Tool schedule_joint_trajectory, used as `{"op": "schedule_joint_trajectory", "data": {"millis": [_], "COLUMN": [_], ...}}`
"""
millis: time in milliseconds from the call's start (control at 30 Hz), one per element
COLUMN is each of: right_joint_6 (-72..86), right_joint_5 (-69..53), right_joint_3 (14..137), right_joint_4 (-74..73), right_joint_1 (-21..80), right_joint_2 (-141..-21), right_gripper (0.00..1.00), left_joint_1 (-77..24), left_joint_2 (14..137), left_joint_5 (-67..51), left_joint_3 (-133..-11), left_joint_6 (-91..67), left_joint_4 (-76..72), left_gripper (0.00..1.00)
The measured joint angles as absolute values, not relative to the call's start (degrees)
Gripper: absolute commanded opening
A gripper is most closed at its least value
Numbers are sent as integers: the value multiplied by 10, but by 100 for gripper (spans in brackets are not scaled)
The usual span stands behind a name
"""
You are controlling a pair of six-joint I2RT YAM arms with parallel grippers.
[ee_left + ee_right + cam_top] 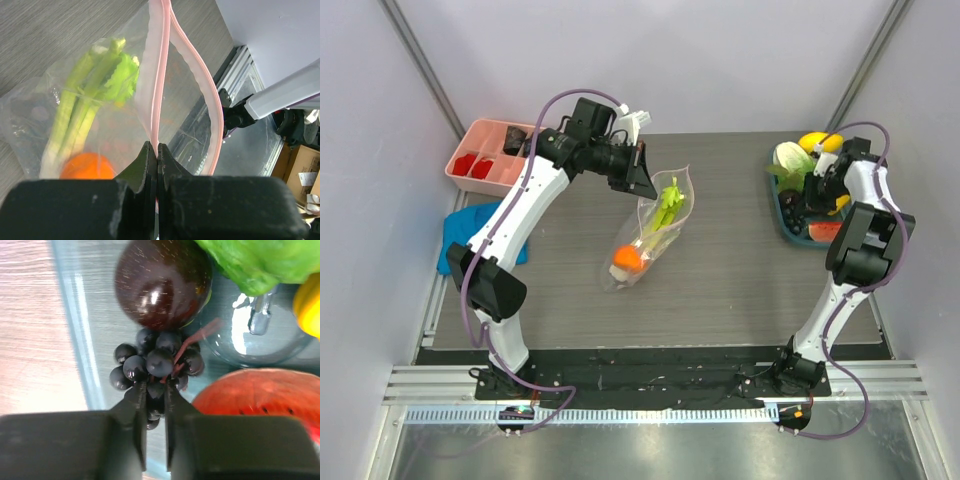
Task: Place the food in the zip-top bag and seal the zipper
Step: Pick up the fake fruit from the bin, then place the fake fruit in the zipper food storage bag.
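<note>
The clear zip-top bag hangs tilted over the table's middle, with green-white celery and an orange inside. My left gripper holds it up by its mouth. In the left wrist view the gripper is shut on one side of the pink zipper. The other side bows away, so the mouth is open. My right gripper is shut on the dark grapes, which lie in the teal tray beside the watermelon slice.
The teal tray at the right also holds a pale green cabbage, yellow fruit and a dark round fruit. A pink compartment tray stands at the back left, with a blue cloth in front of it.
</note>
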State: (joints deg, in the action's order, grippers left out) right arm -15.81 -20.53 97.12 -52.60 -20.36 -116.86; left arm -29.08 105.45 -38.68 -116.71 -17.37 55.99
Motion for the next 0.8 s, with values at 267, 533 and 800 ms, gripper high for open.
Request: {"op": "schedule_joint_trajectory", "data": {"millis": [267,533,800], "right_joint_6": [-159,-113,19], "right_joint_5": [-213,-345,-451], "right_joint_3": [1007,1131,1132], "right_joint_4": [-554,-601,-478], "right_joint_1": [-209,-200,-25], "right_joint_2": [-1091,-1021,-900], "right_gripper": [1,1,1], "left_joint_1": [-291,-289,-289], "left_joint_2": [1054,1054,1054], "left_joint_5": [-385,-382,-377], "left_joint_3": [-1166,-1162,-1162], "left_joint_6": [-171,-164,-163], "left_joint_4": [560,561,561], "left_gripper": [0,0,0]}}
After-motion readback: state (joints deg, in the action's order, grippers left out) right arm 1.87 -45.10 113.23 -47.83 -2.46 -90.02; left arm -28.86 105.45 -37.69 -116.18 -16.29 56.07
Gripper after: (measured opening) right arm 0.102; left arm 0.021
